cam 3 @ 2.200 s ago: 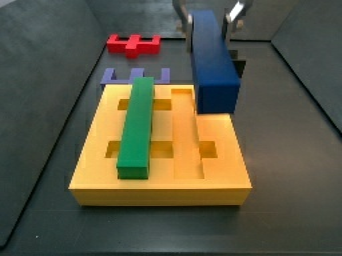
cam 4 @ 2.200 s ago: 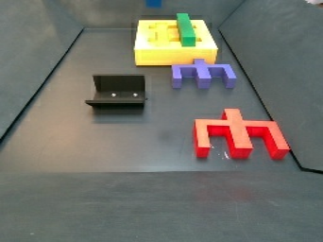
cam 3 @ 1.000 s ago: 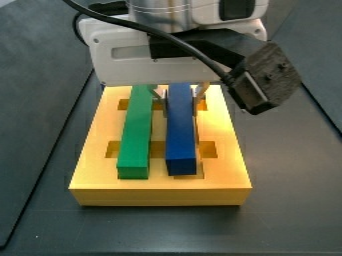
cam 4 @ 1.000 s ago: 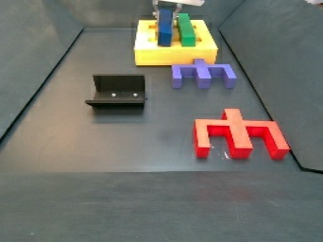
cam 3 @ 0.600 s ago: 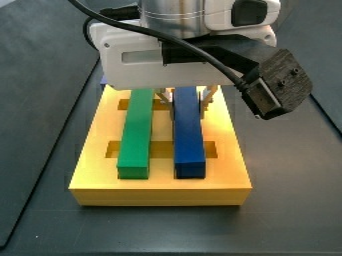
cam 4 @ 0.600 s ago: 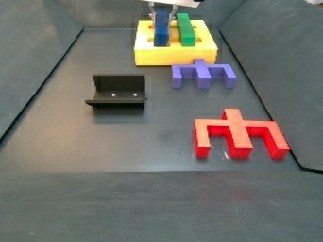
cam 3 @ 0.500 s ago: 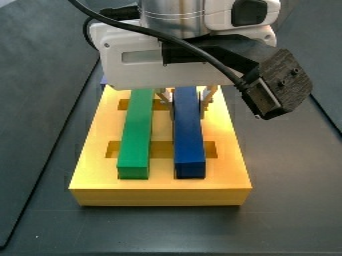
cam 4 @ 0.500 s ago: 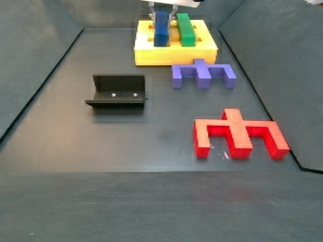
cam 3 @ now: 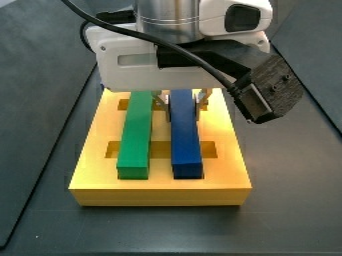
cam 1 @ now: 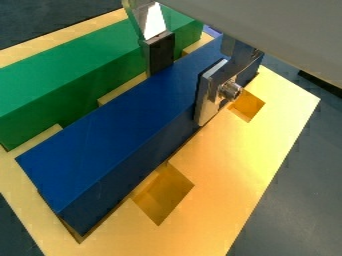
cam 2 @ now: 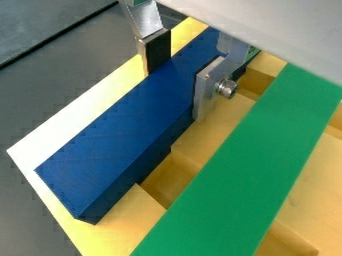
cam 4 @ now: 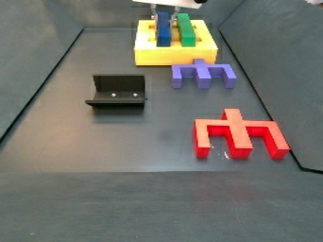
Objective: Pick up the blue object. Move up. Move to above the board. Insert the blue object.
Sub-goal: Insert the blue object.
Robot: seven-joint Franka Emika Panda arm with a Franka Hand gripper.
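Observation:
The blue object (cam 3: 185, 135) is a long blue bar lying flat in a groove of the yellow-orange board (cam 3: 160, 185), parallel to a green bar (cam 3: 136, 130) beside it. My gripper (cam 3: 185, 97) is over the board's far end, its fingers on either side of the blue bar. In both wrist views the silver finger plates press the sides of the bar (cam 1: 120, 140) (cam 2: 127, 140), and the gripper (cam 1: 185, 72) (cam 2: 182, 70) is shut on it. The board (cam 4: 158, 55), bar (cam 4: 163, 31) and gripper (cam 4: 164, 11) also show at the far end of a side view.
A dull purple pronged piece (cam 4: 202, 73) lies just in front of the board. A red pronged piece (cam 4: 237, 134) lies nearer on the right. The fixture (cam 4: 117, 92) stands on the floor to the left. Dark walls border the floor on both sides.
The gripper lowered the blue bar from above the board into the groove next to the green bar. In the last half second the bar and gripper shifted slightly sideways.

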